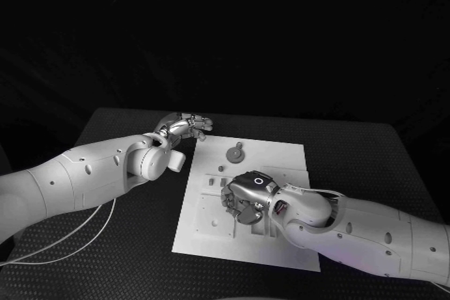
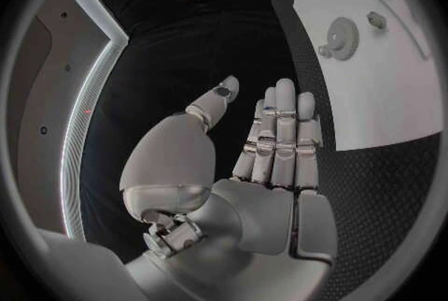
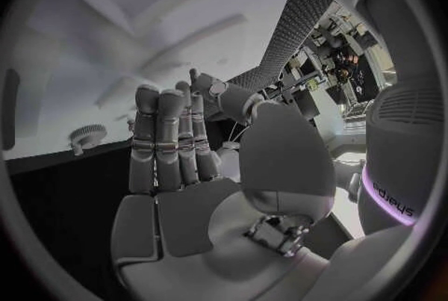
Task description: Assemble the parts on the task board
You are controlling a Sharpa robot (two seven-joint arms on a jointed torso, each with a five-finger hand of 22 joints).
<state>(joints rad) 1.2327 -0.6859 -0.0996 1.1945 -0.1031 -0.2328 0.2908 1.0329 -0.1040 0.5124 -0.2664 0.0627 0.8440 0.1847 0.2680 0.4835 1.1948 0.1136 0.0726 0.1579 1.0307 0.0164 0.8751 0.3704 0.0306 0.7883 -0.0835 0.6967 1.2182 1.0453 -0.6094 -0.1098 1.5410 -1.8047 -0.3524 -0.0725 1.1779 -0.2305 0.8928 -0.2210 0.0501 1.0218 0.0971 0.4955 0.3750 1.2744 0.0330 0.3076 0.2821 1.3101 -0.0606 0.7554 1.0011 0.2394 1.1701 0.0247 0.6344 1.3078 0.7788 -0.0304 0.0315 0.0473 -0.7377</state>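
The white board lies in the middle of the black bench. A small gear rests on the board's far part. The left hand hovers beside the board's far left corner, fingers straight and apart, holding nothing. The right hand hangs over the board's middle, fingers extended and empty.

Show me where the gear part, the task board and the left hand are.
gear part (image 1: 237, 155), head view, its round face.
task board (image 1: 281, 153), head view, bare far corner area.
left hand (image 2: 271, 144), left wrist view, its straight fingers.
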